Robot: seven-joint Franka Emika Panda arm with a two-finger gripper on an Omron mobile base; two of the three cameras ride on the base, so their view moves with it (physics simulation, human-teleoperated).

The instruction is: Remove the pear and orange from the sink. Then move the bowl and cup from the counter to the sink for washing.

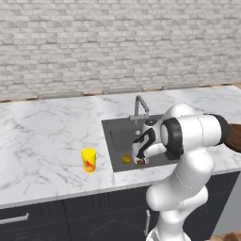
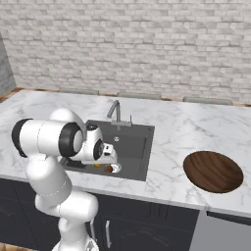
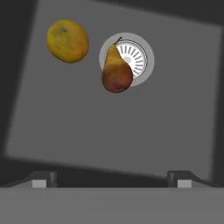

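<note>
Yellow cup (image 1: 89, 160) shows from the left, bowl (image 2: 213, 171) from the right; sink (image 3: 175, 127) holds pear (image 3: 117, 75), orange (image 3: 68, 40) at ten o'clock; hand (image 3: 111, 178) open.

**Around the kitchen**

A white marble counter (image 1: 42, 141) runs left to right, grey-veined. Beyond its far edge rises a pale brick wall (image 1: 117, 42). Under the near edge sit dark cabinets (image 1: 70, 219); one drawer at far left carries a light bar handle (image 1: 14, 219). Two thin upright handles (image 2: 100, 233) mark the cabinet doors below.
</note>
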